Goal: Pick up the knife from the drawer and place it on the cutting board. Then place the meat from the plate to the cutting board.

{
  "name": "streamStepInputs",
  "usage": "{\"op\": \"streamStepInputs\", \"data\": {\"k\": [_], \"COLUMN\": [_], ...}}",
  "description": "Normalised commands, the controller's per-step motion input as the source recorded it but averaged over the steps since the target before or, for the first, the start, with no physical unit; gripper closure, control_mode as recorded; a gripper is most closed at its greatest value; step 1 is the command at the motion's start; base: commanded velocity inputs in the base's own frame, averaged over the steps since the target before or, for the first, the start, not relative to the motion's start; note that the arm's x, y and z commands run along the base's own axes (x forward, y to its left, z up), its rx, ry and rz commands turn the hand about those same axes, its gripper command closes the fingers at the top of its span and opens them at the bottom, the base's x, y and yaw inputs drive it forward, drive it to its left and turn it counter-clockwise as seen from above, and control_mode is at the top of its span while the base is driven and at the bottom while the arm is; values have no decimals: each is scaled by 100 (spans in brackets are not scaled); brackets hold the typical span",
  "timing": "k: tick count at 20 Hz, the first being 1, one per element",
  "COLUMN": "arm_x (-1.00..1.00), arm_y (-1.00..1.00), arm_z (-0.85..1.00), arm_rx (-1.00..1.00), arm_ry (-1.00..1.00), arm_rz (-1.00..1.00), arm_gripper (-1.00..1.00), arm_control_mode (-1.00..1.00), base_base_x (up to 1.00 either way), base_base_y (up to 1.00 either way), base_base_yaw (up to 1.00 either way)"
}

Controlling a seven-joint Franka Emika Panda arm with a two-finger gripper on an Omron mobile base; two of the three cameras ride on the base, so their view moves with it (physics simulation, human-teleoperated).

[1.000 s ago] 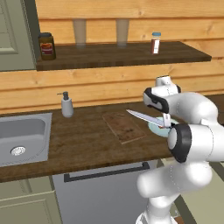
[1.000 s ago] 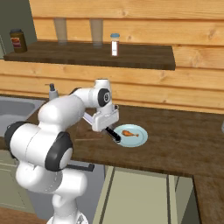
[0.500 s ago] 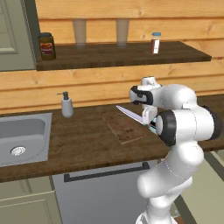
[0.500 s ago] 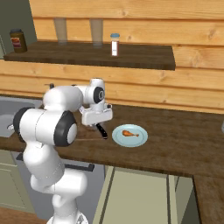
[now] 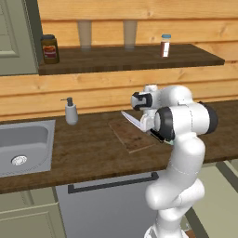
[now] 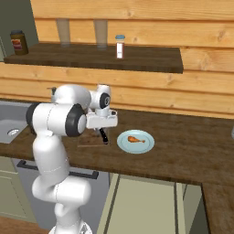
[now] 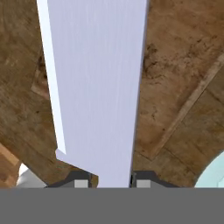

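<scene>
Dark, mottled wooden worktop [image 5: 93, 148] is running beneath a wall of pale horizontal planks, with a dark shelf [image 5: 130, 58] above it. A steel sink [image 5: 23, 146] is sitting at the worktop's left end, and a grey soap dispenser [image 5: 70, 111] is standing at the back edge beside it.

The gripper [image 5: 145, 122] is clamping the knife [image 5: 132, 120] and holding it in the air over the cutting board [image 5: 132, 135]. The knife's blade is flat, silver and pointed, reaching out to the left in the left base view; in the hand view the blade [image 7: 98, 87] is showing as a broad pale strip rising between the two fingertips [image 7: 78, 180]. The black handle [image 6: 104, 135] is hanging down below the gripper in the right base view.

The cutting board is a flat brown rectangle with dark grain, lying around the middle of the worktop's depth. The plate [image 6: 135, 141] is round, shallow and pale teal, lying just beside the board's right edge. The meat [image 6: 135, 139], a small orange-brown drumstick shape, is lying at the plate's centre.

On the shelf, a dark jar [image 5: 49, 49] with a red-and-yellow label is standing at the left end and a small bottle [image 5: 165, 45] with a blue cap towards the right; no writing is legible on either.
</scene>
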Motion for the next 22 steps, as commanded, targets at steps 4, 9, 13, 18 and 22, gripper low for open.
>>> {"op": "streamStepInputs", "data": {"k": [4, 9, 13, 18, 22], "arm_x": [43, 49, 44, 35, 8], "arm_y": [16, 24, 23, 17, 8], "arm_z": [-43, -32, -33, -33, -29], "arm_rx": [0, 0, 0, 0, 0], "arm_ry": [0, -2, -4, 0, -2], "arm_rz": [-10, -3, 0, -3, -5], "arm_gripper": [100, 100, 100, 100, -100], "arm_control_mode": [-100, -100, -100, -100, -100], "base_base_x": [0, 0, 0, 0, 0], "base_base_y": [0, 0, 0, 0, 0], "base_base_yaw": [0, 0, 0, 0, 0]}}
